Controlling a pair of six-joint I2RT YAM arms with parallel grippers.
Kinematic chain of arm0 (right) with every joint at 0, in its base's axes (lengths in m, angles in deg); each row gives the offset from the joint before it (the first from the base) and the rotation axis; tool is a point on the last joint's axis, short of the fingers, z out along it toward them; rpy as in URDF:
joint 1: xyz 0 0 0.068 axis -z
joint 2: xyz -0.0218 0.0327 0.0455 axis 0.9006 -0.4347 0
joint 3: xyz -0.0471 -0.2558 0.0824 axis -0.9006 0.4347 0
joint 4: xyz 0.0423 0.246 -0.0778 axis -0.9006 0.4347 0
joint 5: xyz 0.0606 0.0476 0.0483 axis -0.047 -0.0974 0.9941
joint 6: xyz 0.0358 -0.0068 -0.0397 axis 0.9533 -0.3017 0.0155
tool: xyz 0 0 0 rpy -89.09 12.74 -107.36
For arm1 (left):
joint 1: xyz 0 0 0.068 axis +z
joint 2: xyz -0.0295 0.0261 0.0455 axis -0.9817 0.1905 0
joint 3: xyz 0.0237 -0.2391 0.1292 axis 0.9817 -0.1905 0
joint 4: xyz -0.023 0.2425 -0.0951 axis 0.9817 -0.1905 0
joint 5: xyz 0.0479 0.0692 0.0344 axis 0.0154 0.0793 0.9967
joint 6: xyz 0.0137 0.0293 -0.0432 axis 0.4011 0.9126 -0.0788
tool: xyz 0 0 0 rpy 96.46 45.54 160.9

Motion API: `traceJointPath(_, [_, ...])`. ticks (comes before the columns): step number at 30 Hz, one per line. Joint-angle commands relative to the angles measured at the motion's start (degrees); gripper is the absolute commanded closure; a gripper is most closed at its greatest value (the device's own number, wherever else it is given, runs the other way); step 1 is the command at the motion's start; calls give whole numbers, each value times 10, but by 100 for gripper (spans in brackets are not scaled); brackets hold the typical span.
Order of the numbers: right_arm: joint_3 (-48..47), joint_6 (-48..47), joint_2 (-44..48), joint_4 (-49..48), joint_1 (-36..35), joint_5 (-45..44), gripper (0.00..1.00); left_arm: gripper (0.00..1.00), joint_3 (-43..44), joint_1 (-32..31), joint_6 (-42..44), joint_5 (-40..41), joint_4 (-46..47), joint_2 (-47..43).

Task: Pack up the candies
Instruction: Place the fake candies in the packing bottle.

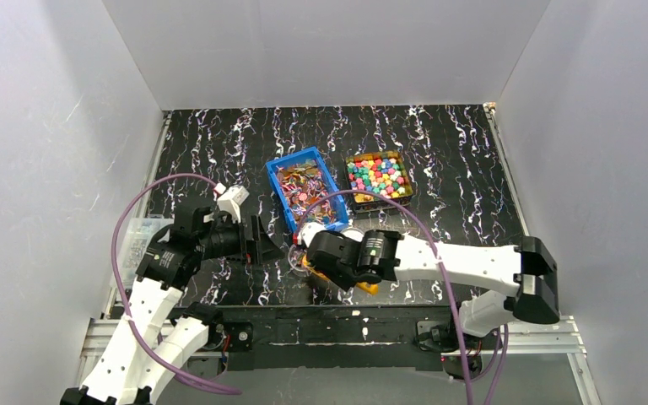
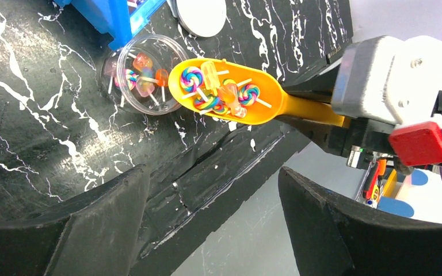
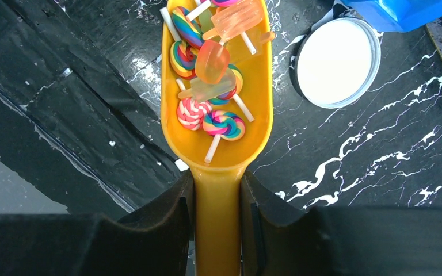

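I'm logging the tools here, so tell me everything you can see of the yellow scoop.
The yellow scoop looks like smooth glossy plastic: a long rounded bowl narrowing into a straight handle. The right gripper is shut on the handle, a black finger either side. It is held above the table, roughly level, its bowl loaded with candies, swirled lollipops and translucent lollies. Its tip reaches the rim of a clear jar.

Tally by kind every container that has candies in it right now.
Bins: 2, the blue bin and the dark tray
Jars: 1, the clear jar
Scoops: 1, the yellow scoop
Total: 4 holding candies
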Motion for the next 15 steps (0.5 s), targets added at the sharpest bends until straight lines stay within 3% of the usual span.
traceJointPath(1, [-57, 6, -35, 46, -3, 2, 99, 19, -10, -2, 20, -16, -16, -8])
traceJointPath(15, [-182, 4, -150, 184, -2, 6, 99, 19, -28, -1, 19, -38, 9, -13])
